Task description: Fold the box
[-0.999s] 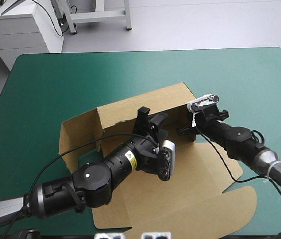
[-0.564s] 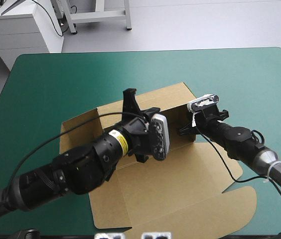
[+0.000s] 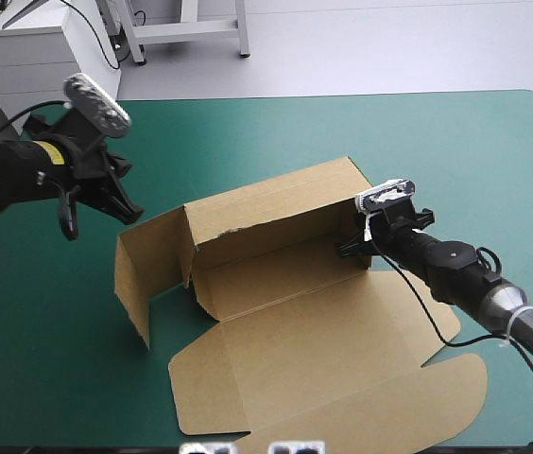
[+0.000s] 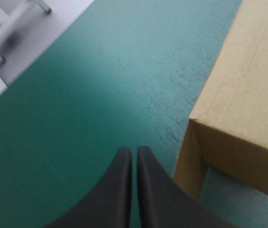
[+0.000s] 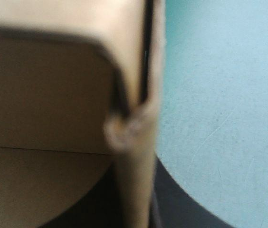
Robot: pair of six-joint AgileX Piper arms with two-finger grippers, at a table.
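The brown box [image 3: 276,274] lies mid-table with its back wall and left side wall [image 3: 148,265] raised. At the right end of the back wall, my right gripper [image 3: 350,248] is shut on the box. In the right wrist view the board's edge [image 5: 141,156] runs up between the black fingers [image 5: 177,206]. Clear of the board, my left gripper [image 3: 127,206] hangs above the teal-green cover, just left of the box's far-left corner. Its fingers [image 4: 124,185] meet in a pointed arch with nothing between them, and the box corner [image 4: 238,118] lies just beside them.
The box's wide lid panel [image 3: 342,378] with its rounded tabs lies flat on the teal-green cover [image 3: 248,132], reaching almost to the table's front edge. A small flap [image 3: 205,288] stands inside the left corner.
My left gripper, open over the box's middle earlier, has shut and swung up and away to the far left. The right gripper and the box have not moved.
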